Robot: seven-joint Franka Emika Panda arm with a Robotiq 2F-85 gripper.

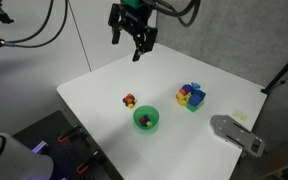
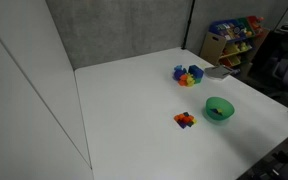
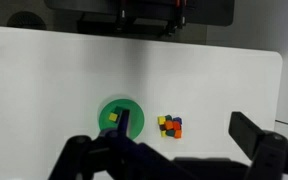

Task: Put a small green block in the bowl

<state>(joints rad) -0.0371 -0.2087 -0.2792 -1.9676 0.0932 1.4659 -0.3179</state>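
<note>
The end effector [image 1: 134, 48] hangs high above the far side of the flat white table [image 1: 104, 100], fingers spread wide and nothing between them.

Below sits the small round bright-green bowl [image 1: 146, 119] [image 2: 220, 108] [image 3: 121, 115], upright with its mouth facing up. Being round, it has no long axis. It stands near the middle of the table in an exterior view [image 1: 134, 150]. In the wrist view it lies left of centre, and one of the end effector's dark links crosses over its rim.

Inside the bowl the wrist view shows one small yellow block [image 3: 113, 117]. A single green block can be seen in the larger cluster of toy blocks.

Just beside the bowl but apart from it is a small cluster of multicoloured toy blocks [image 1: 129, 100] [image 2: 185, 120] [image 3: 170, 126]. A larger cluster of blue, yellow, red and green toy blocks [image 1: 191, 96] [image 2: 188, 74] sits well apart, deeper on the table.

A flat grey device [image 1: 234, 132] lies at the table's corner. There is broad bare white surface on the far side of the table and around the bowl. Beyond the table stands a shelf of colourful toys [image 2: 234, 40].
</note>
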